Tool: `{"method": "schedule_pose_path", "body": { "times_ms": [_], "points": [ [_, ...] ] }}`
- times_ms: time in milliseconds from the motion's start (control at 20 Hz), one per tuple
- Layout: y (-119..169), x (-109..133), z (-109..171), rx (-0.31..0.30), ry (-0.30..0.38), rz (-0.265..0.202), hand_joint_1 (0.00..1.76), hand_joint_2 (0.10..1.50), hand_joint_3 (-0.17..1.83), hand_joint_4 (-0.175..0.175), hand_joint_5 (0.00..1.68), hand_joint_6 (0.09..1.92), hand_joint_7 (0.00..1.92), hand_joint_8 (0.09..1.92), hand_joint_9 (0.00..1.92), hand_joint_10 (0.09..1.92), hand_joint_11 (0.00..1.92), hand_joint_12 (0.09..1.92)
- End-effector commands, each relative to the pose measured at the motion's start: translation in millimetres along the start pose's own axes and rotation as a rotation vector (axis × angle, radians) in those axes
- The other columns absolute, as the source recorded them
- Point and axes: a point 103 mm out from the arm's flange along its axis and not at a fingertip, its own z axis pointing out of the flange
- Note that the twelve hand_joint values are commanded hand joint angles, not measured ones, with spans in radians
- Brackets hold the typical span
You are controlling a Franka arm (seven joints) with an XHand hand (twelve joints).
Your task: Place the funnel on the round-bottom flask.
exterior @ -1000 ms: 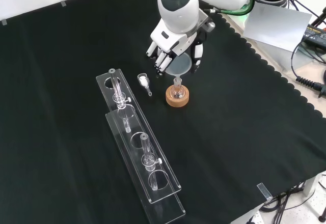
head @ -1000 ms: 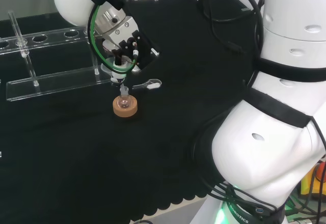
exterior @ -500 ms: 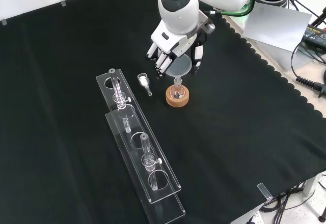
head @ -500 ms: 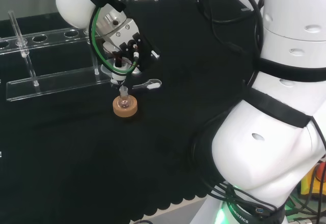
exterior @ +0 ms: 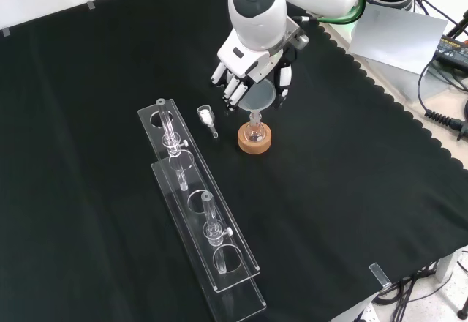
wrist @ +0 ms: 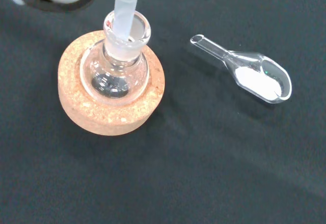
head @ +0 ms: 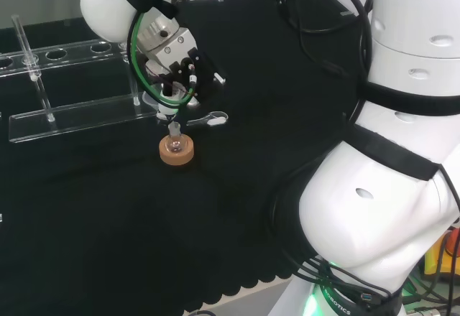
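Item, front view, left to right — we log a clear rack (exterior: 201, 219) on the surface (exterior: 88, 80), a small scoop (exterior: 207, 118) holding white powder, then the round-bottom flask (exterior: 254, 133) on its cork ring (exterior: 254, 142). Directly above it the hand (exterior: 248, 73) grasps the funnel (exterior: 257, 96), stem upright and entering the flask's neck (wrist: 127, 28) — we judge only a straight descent remains.
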Motion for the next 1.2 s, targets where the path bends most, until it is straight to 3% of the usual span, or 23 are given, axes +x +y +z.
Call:
{"method": "schedule_pose_path", "body": {
  "times_ms": [50,400,550,700,950,1200],
  "points": [
    [0.3,-1.2,2.3,0.000,0.010,-0.003,0.80,0.69,0.58,-0.066,0.52,0.59,0.63,0.71,1.17,0.72,0.56,1.26],
    [0.7,2.5,4.6,-0.003,0.006,-0.003,0.80,0.69,0.58,-0.070,0.50,0.58,0.62,0.71,1.15,0.72,0.56,1.26],
    [0.6,0.8,8.3,0.009,0.042,0.010,0.80,0.69,0.58,-0.074,0.46,0.56,0.60,0.71,1.12,0.71,0.56,1.26],
    [0.9,0.1,8.9,0.015,0.035,0.010,0.79,0.69,0.58,-0.078,0.41,0.49,0.56,0.74,1.01,0.69,0.55,1.27],
    [2.3,-3.0,11.3,0.075,0.035,0.010,0.75,0.69,0.57,-0.078,0.34,0.29,0.40,0.76,0.75,0.65,0.51,1.28],
    [-0.6,-4.7,12.0,0.070,0.044,0.004,0.70,0.67,0.54,-0.077,0.27,0.09,0.20,0.74,0.51,0.68,0.42,1.32]
  ]
}}
